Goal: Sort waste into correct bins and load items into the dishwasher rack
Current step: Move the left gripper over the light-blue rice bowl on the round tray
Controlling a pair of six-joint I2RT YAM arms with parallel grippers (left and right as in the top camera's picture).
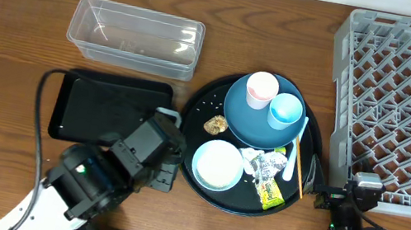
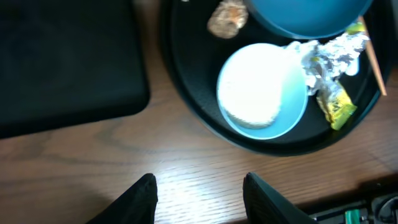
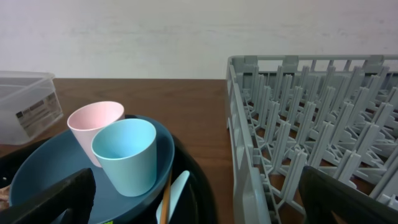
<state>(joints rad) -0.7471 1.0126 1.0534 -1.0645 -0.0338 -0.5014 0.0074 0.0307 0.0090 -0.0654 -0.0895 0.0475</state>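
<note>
Left fingers (image 2: pixel 137 200) and right fingers (image 3: pixel 53 199) spread empty over wooden table (image 1: pixel 5 15), white wall (image 3: pixel 124 31) behind

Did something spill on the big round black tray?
Yes: loose white rice grains lie scattered on the round black tray, left of the dark blue plate. A small brown food lump sits there too, outside any dish.
</note>
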